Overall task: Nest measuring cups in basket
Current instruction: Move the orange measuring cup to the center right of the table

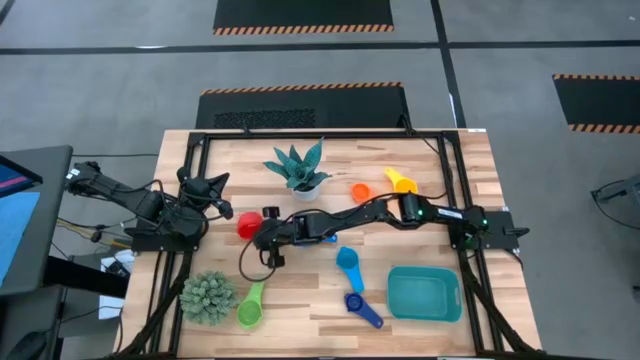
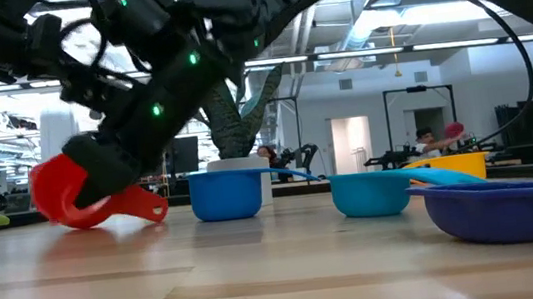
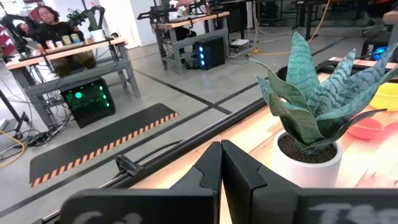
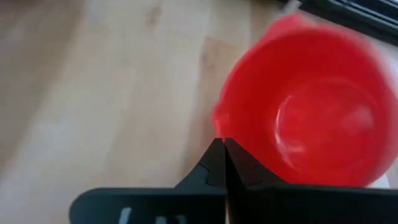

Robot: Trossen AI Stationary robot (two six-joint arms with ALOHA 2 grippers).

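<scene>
The red measuring cup (image 1: 245,224) lies left of the table's middle, tipped so that its hollow (image 4: 311,106) faces my right gripper (image 4: 221,147), which is shut at its rim. Its handle (image 2: 147,207) rests on the wood. Orange (image 1: 360,190) and yellow (image 1: 400,181) cups sit at the far right. A light blue (image 1: 348,260) and a blue (image 1: 362,308) cup lie nearer, and a green cup (image 1: 250,306) lies near left. The teal basket (image 1: 424,293) stands near right. My left gripper (image 3: 221,152) is shut at the left edge, holding nothing. My right gripper meets the red cup at the lower part of its rim (image 4: 217,134), coming from the table's right and slanting down. The shut fingers (image 4: 239,163) hide the place of contact, so I cannot tell whether the rim is pinched. The cup is tilted, its handle end on the table.
A potted snake plant (image 1: 298,170) stands far of centre, just beyond my right arm (image 1: 380,212), which spans the table's middle. A spiky green plant (image 1: 208,297) sits near left beside the green cup. The light blue cup lies between the red cup and the basket.
</scene>
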